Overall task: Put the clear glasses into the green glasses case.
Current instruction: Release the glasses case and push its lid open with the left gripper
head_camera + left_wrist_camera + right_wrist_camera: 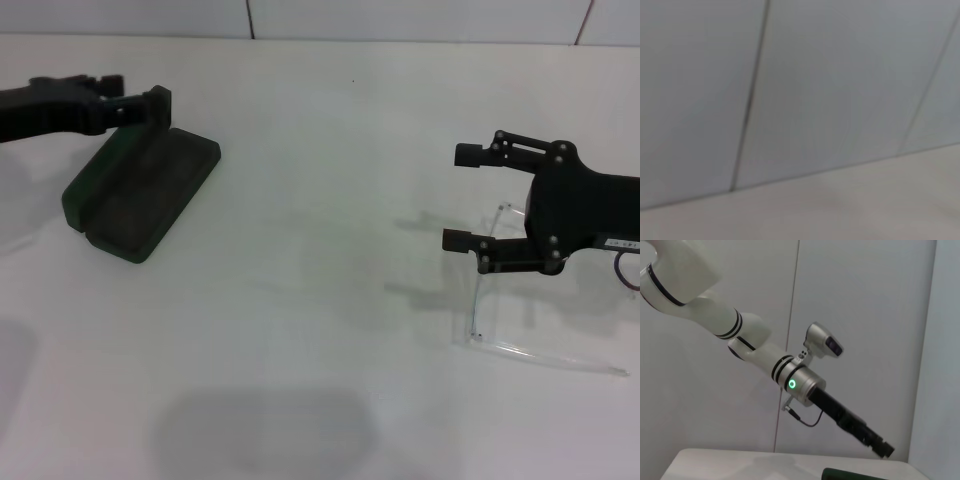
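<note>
On the right side of the white table (pixel 320 230), the right gripper (pixel 462 197) is held well up with its jaws spread wide and nothing held between them. The clear glasses (pixel 490 300) lie on the table directly beneath and just nearer the robot than those jaws; the lens front stands under the lower finger, one thin arm runs off toward the right edge, and the other arm passes under the gripper body. No finger touches the frame.

Far across on the left, the green glasses case (pixel 142 195) lies open at a slant, its lid standing up, with dark lining showing. The left gripper (pixel 150 105) reaches in from the left edge and sits at the far rim of the case; its jaws are open and do not grip the rim.

Pale wall panels with dark seams stand behind the table. From the right wrist, the left arm (pixel 740 342) shows as white segments with a green ring light.
</note>
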`<move>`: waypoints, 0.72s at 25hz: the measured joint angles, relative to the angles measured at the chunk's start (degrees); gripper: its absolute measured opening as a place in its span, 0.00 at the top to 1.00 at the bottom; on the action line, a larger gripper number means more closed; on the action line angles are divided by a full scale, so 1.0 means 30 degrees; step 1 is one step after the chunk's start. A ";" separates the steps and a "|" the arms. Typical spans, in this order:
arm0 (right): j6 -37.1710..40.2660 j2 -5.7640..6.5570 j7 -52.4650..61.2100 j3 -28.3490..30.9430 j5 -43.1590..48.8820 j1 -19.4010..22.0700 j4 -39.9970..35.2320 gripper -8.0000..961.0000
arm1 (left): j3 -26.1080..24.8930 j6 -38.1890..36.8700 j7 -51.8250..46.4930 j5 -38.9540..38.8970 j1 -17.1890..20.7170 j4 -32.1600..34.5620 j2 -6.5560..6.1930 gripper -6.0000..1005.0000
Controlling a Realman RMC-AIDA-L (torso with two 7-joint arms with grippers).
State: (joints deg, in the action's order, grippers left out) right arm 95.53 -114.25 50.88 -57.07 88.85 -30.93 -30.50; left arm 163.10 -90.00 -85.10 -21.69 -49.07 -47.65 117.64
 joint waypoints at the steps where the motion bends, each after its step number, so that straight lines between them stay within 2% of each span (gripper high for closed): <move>1: 0.0000 0.0007 0.0000 0.0002 0.0001 0.0009 0.0001 0.11 | 0.0002 0.0318 -0.0011 0.0118 0.0021 0.0023 0.0009 0.26; 8: 0.0000 -0.0014 0.0001 -0.0002 0.0001 0.0008 0.0001 0.11 | 0.0008 0.2161 -0.0002 0.1313 0.0053 0.0050 0.0167 0.26; 14: 0.0000 -0.0070 0.0001 -0.0017 0.0001 0.0043 0.0002 0.11 | 0.0010 0.3803 -0.0025 0.2756 -0.0385 0.0100 0.0583 0.26; 18: 0.0056 -0.0092 0.0001 -0.0021 0.0001 0.0102 0.0001 0.11 | 0.0009 0.4204 -0.0162 0.3049 -0.0568 0.0179 0.0622 0.26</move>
State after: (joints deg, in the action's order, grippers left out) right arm 95.70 -114.52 50.89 -57.13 88.86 -30.62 -30.50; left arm 163.13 -77.39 -85.58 -12.55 -50.77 -47.12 119.50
